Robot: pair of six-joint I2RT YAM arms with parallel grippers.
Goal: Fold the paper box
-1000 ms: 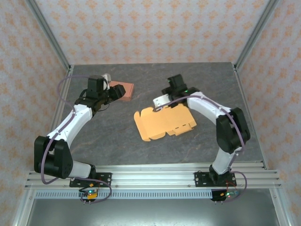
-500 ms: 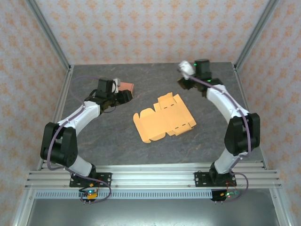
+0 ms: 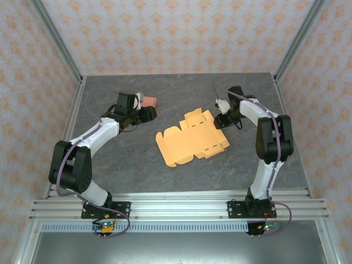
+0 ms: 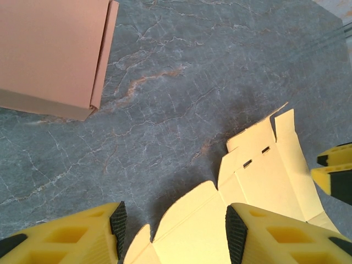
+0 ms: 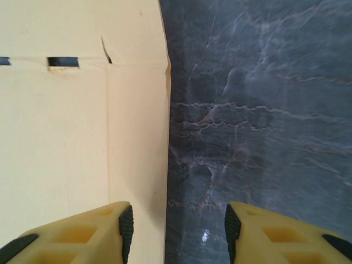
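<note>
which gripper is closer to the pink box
Left. The left gripper sits right beside the pink box; the right gripper is over the flat sheet's right edge, well away.

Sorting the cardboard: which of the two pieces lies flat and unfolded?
The yellow sheet in the middle, flaps spread out; the pink box to its left is folded up.

End effector [image 5: 175, 231], jaws apart, straddles the paper box [image 5: 82, 137] edge.

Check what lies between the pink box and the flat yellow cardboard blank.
Nothing: the left wrist view shows bare grey tabletop between the pink box and the yellow blank.
</note>
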